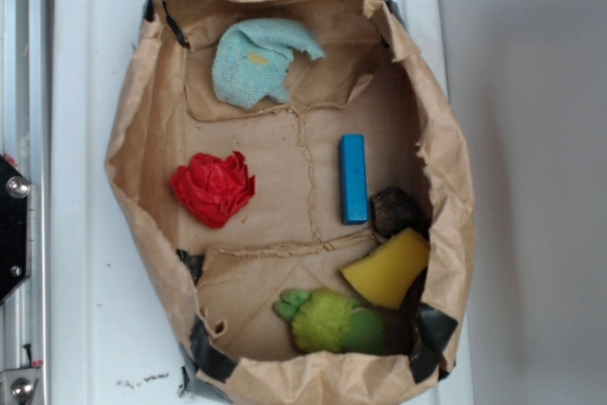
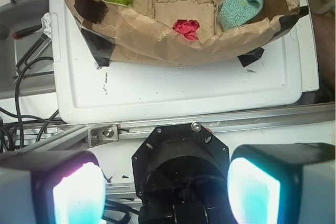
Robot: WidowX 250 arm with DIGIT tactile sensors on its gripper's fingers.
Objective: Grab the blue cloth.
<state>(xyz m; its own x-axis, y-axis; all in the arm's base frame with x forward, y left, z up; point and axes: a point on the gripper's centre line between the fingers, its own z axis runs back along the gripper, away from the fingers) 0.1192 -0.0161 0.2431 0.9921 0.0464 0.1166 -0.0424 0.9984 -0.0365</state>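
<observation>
Gripper: the robot gripper (image 2: 167, 190) is wide open, holding nothing, outside the bag.
Cloth: the soft, fuzzy light-blue cloth (image 2: 240, 4) lies far ahead of the gripper, a bit right, in the crumpled brown paper bag (image 2: 157, 51).
Neighbour: the red crumpled paper ball (image 2: 187, 29) sits nearer the gripper.

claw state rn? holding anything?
Claw: open, holding nothing. It sits outside the paper bag, well away from the blue cloth.
</observation>
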